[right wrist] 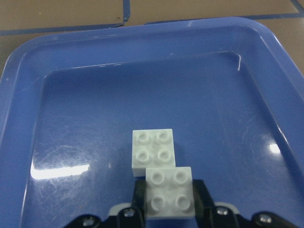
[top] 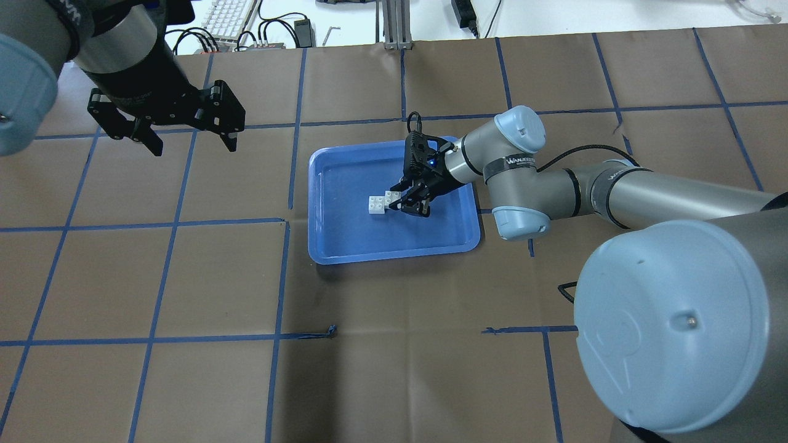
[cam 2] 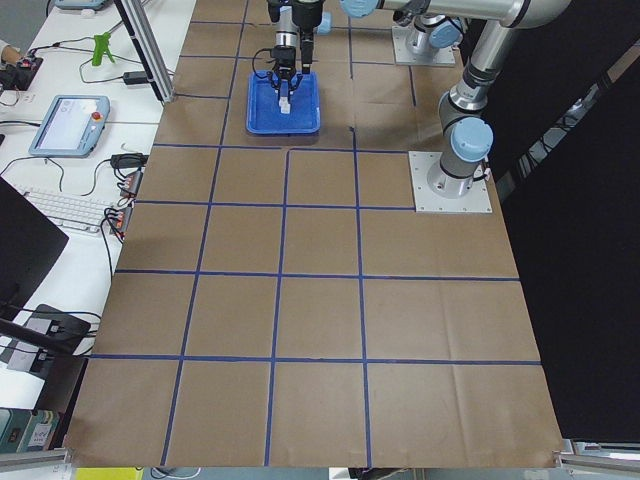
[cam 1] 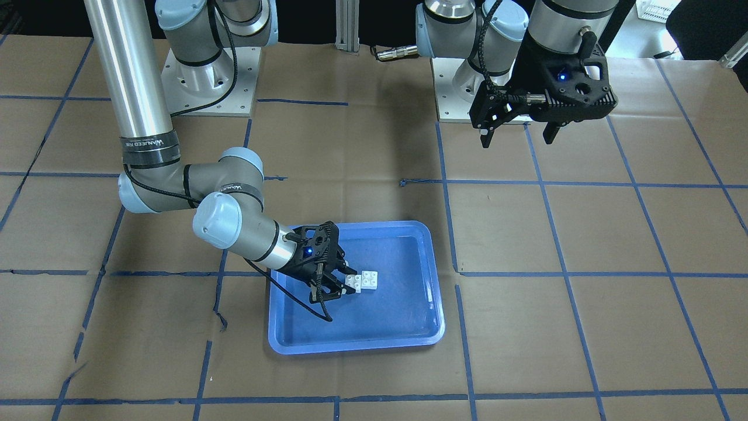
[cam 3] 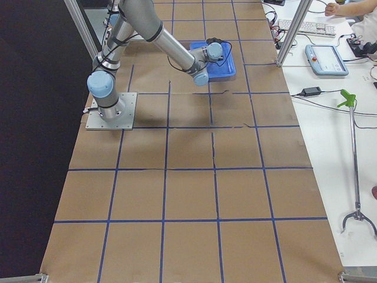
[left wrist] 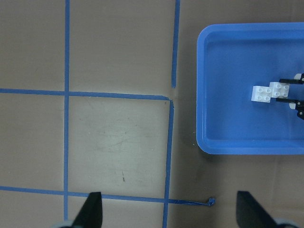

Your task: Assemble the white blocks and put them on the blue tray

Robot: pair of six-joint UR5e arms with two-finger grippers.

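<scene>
Your table (cam 1: 584,327) was covered with brown paper (cam 1: 117,327), divided into squares by blue tape lines (cam 1: 584,273). The blue tray (cam 1: 385,316) lay flat on it, and two arm base plates (cam 1: 242,96) stood bolted at the robot's edge.

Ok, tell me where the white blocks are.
In the overhead view the white blocks sit inside the blue tray, near centre, one in the right gripper.
</scene>
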